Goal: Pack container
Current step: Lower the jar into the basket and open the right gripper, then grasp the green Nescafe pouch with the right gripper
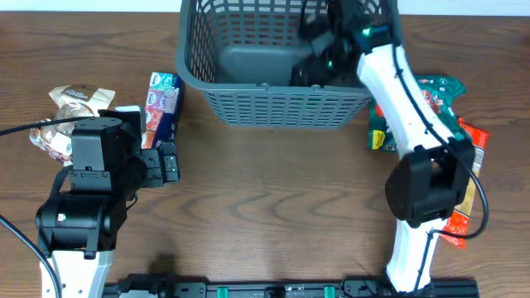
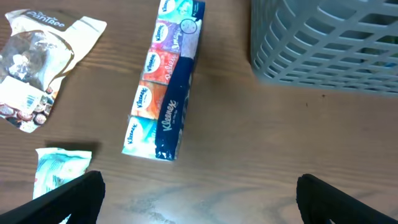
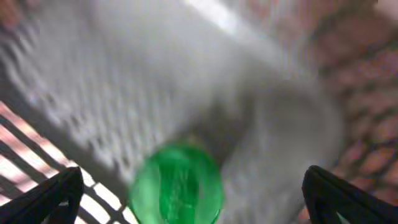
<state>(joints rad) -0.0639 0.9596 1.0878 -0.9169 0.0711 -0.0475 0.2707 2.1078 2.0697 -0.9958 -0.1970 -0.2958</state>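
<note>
My left end effector (image 2: 199, 188) sits wide open and empty at 8 o'clock. Just past it, tissues (image 2: 165, 87). At 12 on the counter (image 1: 273, 190), the basket (image 1: 273, 108); my right end effector (image 3: 193, 180) is inside it, fingers (image 3: 43, 200) spread, view blurred. The basket reads as stiff, light, slick plastic: I'd pinch the rim, not the slats.

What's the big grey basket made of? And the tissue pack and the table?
The basket looks like hard matte plastic: moulded slotted walls, dull grey. The tissue pack is probably wrapped in thin plastic film: smooth, printed, slightly shiny. The table shows brown wood grain; real wood or laminate, I cannot tell.
</note>
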